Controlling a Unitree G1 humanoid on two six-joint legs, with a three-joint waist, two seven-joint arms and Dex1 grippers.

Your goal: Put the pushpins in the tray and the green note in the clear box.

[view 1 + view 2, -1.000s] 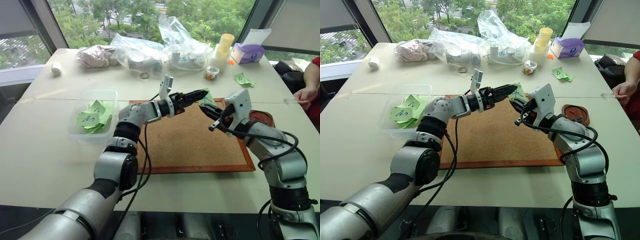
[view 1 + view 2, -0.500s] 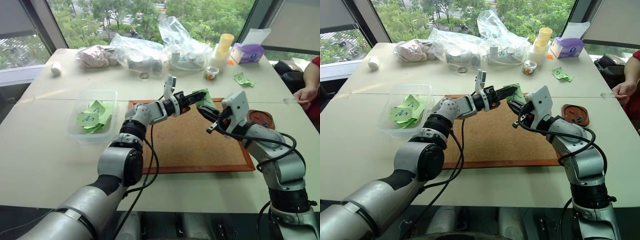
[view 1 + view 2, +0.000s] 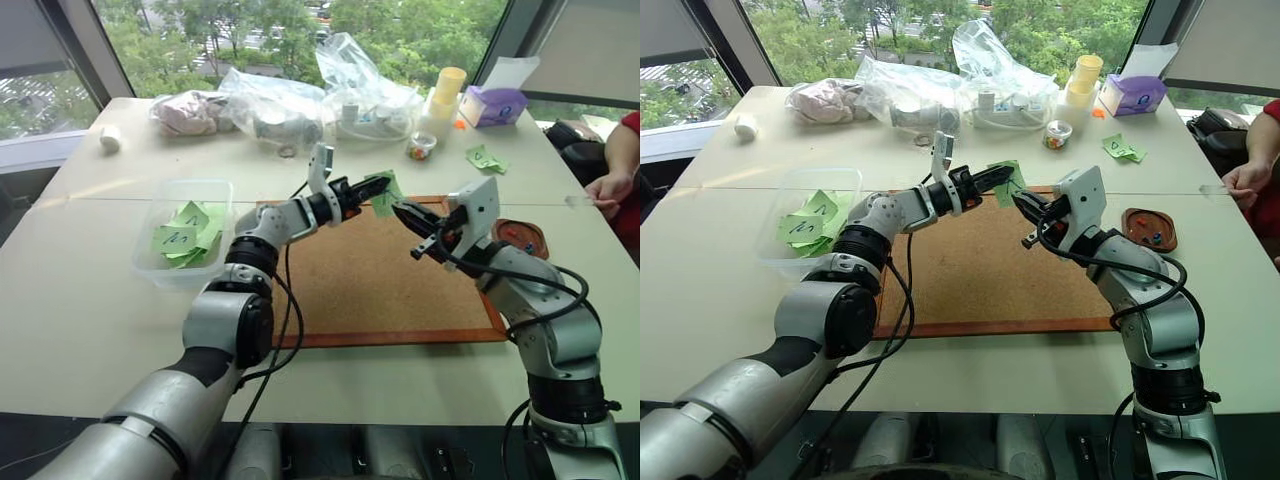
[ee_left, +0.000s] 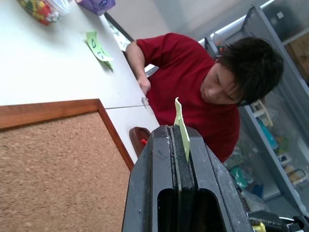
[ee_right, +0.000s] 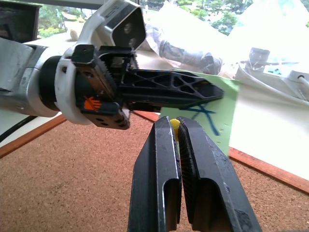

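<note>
My left gripper (image 3: 372, 190) is shut on the green note (image 3: 383, 193), a light-green square with a dark X (image 5: 219, 104), held in the air over the far edge of the corkboard. My right gripper (image 3: 402, 209) is shut on a yellow pushpin (image 5: 175, 126), its tips right in front of the note. Whether the pin still touches the note I cannot tell. The reddish-brown tray (image 3: 1128, 228) lies to the right of the board, behind my right arm, with small pins in it. At the left stands the clear box (image 3: 160, 190), holding several green notes.
The wood-framed corkboard (image 3: 380, 290) lies under both grippers. Clear plastic bags (image 3: 300, 100), a tub of coloured pins (image 3: 422, 146), yellow cups and a purple box stand at the back. A green paper scrap (image 3: 485, 158) lies at the back right. A person in red (image 3: 612, 185) sits at the right edge.
My left gripper has shut on the green note and carried it a little to the left, away from the right gripper. The right arm has stayed in place.
</note>
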